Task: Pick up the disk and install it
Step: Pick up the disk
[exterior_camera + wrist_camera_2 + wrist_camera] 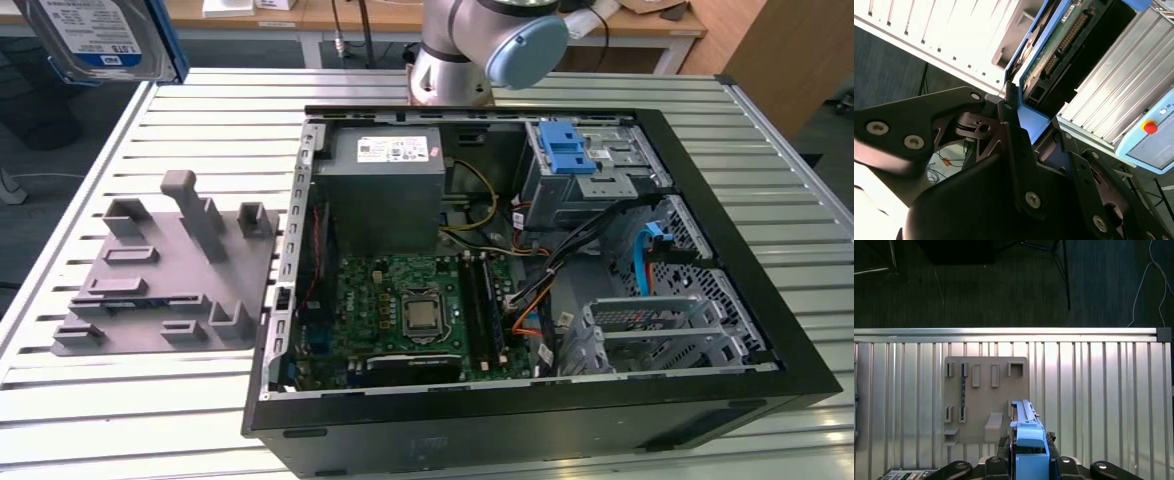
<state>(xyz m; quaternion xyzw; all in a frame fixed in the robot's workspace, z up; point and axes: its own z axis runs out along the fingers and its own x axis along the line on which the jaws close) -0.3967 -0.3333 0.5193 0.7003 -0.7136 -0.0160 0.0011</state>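
One step looks done: disk [100,40] hangs high at the exterior view's left, above the table near the grey fixture [167,270]. Gripper [1031,120] is clamped on its blue bracket. Install pending; I judge it needs careful alignment with the drive cage [587,165].

The exterior view slants down on case [534,430] and board [160,270], the first wrist view looks straight down on that board [986,390], the second wrist view hugs the gripper [1030,114] and disk [1061,37].

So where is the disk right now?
The disk sits clamped in the gripper at the exterior view's upper left, above the grey fixture plate.
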